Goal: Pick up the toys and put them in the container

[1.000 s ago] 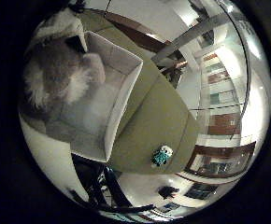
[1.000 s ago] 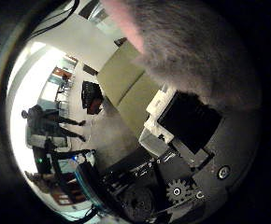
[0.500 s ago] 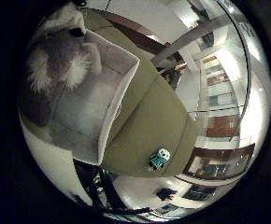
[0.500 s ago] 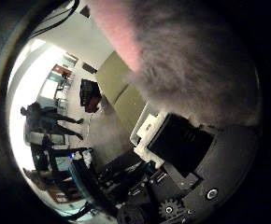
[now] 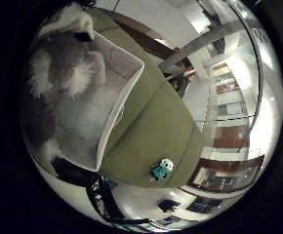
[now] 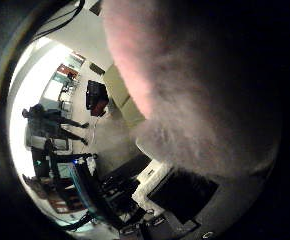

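A grey and white plush toy [image 5: 63, 63] hangs over the open white container [image 5: 125, 90], which stands on a green table [image 5: 166, 122]. In the right thumb side palm view the plush's grey and pink fur [image 6: 205, 90] fills most of the picture, close against the palm. My hand [image 6: 190, 192] shows as white and black parts beside the fur. A dark fingertip [image 5: 82, 36] lies against the plush, but the hand is opening. A small teal and white toy [image 5: 162, 170] lies on the table near its edge, away from the container.
The table's edge runs just past the small toy, with dark chair frames [image 5: 107, 195] below it. A dark chair [image 6: 97, 97] stands on the room's floor, far from the table.
The plush now fills more of the thumb side view and hides most of the hand's parts. In the little finger side view the container and small toy sit slightly lower; the camera has shifted.
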Tool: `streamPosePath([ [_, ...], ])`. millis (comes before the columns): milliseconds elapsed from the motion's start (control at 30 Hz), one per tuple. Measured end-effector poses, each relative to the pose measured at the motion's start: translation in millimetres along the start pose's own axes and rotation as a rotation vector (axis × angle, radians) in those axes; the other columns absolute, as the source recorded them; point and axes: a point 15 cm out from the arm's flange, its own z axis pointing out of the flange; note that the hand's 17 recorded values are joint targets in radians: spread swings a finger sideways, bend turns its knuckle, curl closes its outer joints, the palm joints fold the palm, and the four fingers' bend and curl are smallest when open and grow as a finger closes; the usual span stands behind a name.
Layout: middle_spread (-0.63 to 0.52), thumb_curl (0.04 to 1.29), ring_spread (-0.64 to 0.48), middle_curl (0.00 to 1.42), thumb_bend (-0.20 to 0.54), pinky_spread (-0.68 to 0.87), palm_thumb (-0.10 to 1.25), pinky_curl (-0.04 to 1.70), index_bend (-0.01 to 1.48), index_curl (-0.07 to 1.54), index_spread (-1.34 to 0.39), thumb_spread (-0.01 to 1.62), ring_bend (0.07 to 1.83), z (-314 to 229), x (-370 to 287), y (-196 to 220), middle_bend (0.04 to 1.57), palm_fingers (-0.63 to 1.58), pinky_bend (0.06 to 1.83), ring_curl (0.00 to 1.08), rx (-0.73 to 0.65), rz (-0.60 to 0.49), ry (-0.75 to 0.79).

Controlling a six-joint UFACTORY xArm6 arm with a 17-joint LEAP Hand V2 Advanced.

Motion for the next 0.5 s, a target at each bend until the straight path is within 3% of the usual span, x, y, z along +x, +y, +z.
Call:
streamPosePath([
  [300, -0.01, 0.29, 0.0, 0.55, -0.029, 0.23, 0.45, 0.65, 0.18, 0.53, -0.42, 1.08, 1.22, -1.1, 2.9, 1.6, 0.78, 0.35, 1.03, 0.52, -0.002, -0.011, 0.001],
  [500, -0.02, 0.28, -0.01, 0.53, -0.027, 0.29, 0.4, 0.62, 0.18, 0.45, -0.4, 1.06, 1.22, -1.7, 4.4, 2.8, 0.74, 0.31, 1.03, 0.49, -0.004, -0.011, 0.001],
])
